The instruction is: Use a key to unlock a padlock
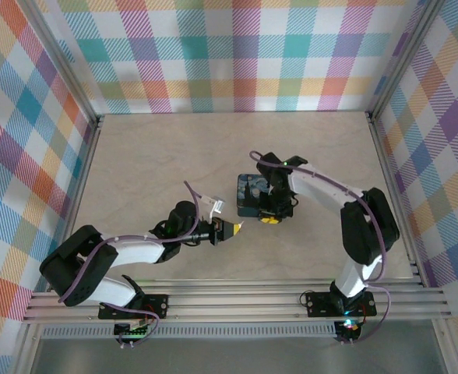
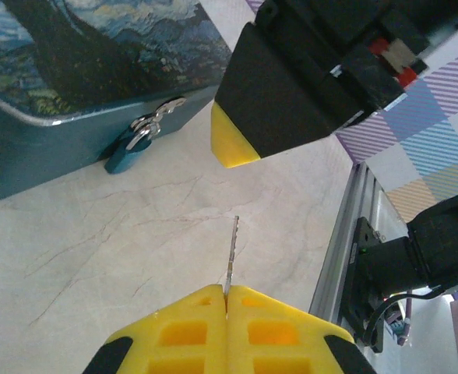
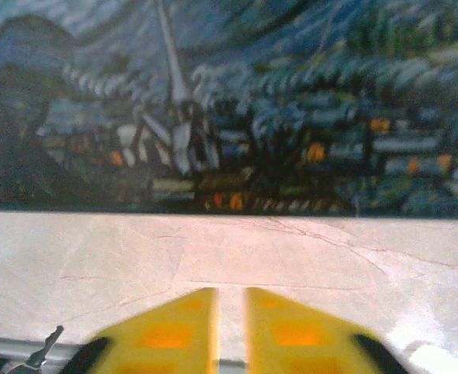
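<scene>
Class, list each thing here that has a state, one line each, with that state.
Tin: lid closed.
Padlock: hanging on the tin's clasp, shackle looks shut.
Key: not in the padlock, blade exposed.
Left gripper: shut on the key.
Right gripper: slightly open, empty.

The left gripper (image 2: 227,296) is reaching out low, pinching a key (image 2: 233,249) tight; the right gripper (image 3: 230,312) is moving with jaws slightly parted, gripping nothing.

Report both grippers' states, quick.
left gripper: closed on the key, whose blade sticks out ahead.
right gripper: narrowly open, holding nothing.
</scene>
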